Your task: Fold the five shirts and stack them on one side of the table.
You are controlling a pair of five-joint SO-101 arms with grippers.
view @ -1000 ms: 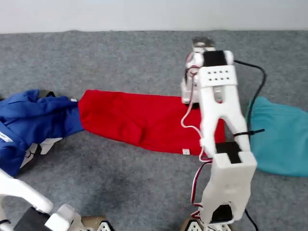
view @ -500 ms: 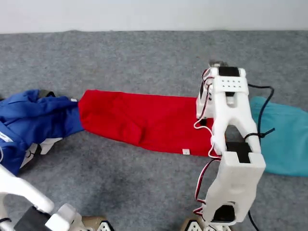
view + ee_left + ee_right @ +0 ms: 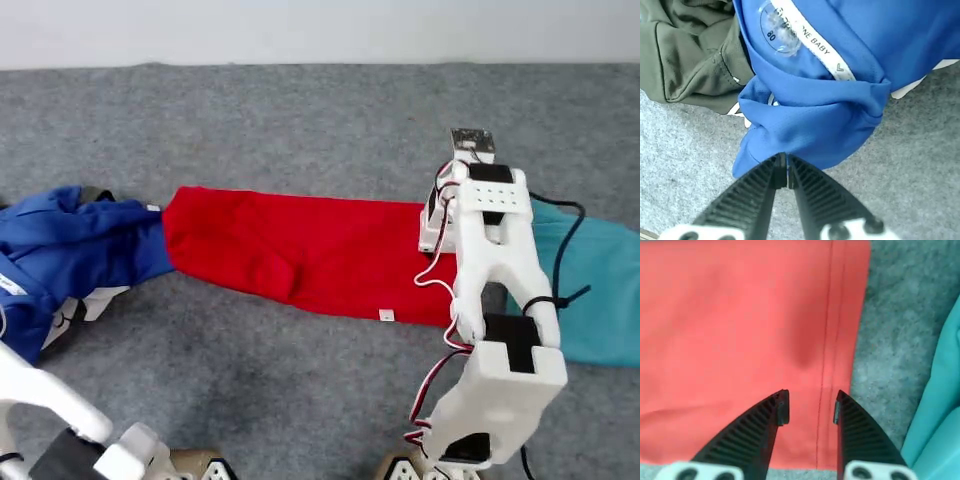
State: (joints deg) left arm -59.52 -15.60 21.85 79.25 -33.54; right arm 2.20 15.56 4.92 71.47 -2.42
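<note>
Red shirt (image 3: pixel 735 335) lies beneath the outstretched right gripper (image 3: pixel 810 409), fingers narrowly parted over its hem.

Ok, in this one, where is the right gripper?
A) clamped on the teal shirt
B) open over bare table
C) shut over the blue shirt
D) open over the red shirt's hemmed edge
D: in the right wrist view the right gripper hangs with its jaws apart over the red shirt, straddling its stitched hem; the teal shirt lies clear of it.

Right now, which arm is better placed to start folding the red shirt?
Right. The right gripper hangs open over the red shirt at its hemmed end, near the teal shirt. The left gripper is shut, off by the blue shirt at the other end.
</note>
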